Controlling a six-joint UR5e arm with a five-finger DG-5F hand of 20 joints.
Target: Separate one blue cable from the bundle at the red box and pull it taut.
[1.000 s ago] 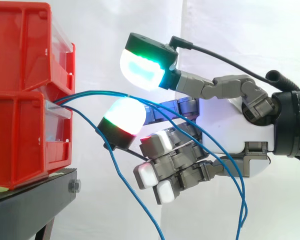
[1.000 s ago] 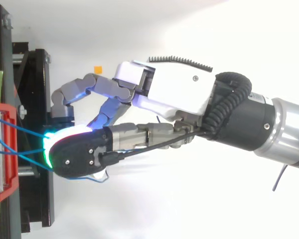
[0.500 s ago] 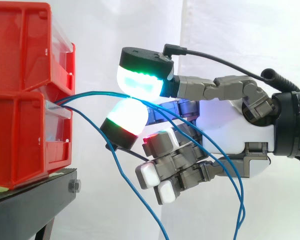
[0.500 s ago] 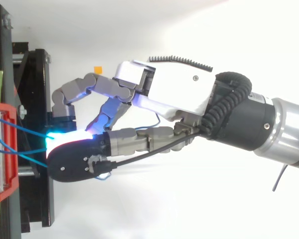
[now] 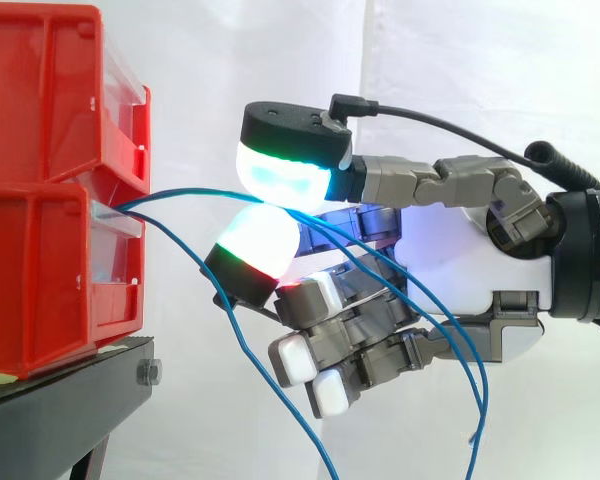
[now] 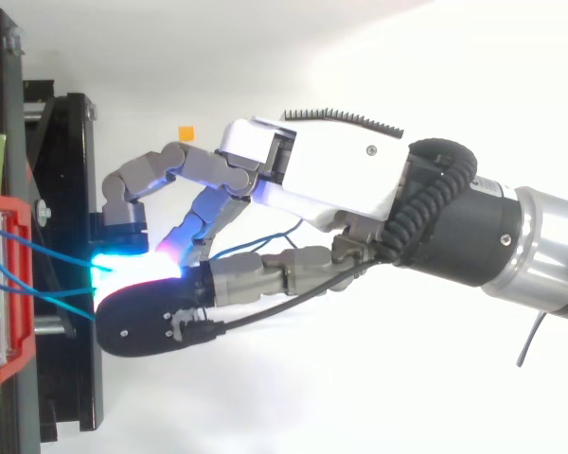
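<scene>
— While the blue cable (image 5: 180, 190) runs from the front of the red box (image 5: 40, 280) into the pinch, is it the only strand in there?
— Not as far as I can tell. It leaves the bundle (image 5: 125, 207) at the lower bin's lip, arcs across, and passes between two glowing pads (image 5: 280, 175) that press together on it. The fingers are closed on two strands. The rest of the hand (image 5: 470, 260) is curled underneath, holding nothing that I can see.
— What worries you, then?
— Three things. The pads are rounded, so a thin cable may slide through them once the hand draws back and never go taut. Also, the blue cables (image 5: 242, 350) hang just below and loop past the curled fingers. One could snag there and be dragged along, undoing the separation.
— And third?
— Pulling too hard. The cable is anchored in the box, which seems only to rest on the black stand (image 5: 60, 400). A sharp tug could shift the box or yank the strand out.
— From above?
— The top view shows strands fanning from the box toward the pads, close together, which is how a second one could slip into the grip.
</scene>
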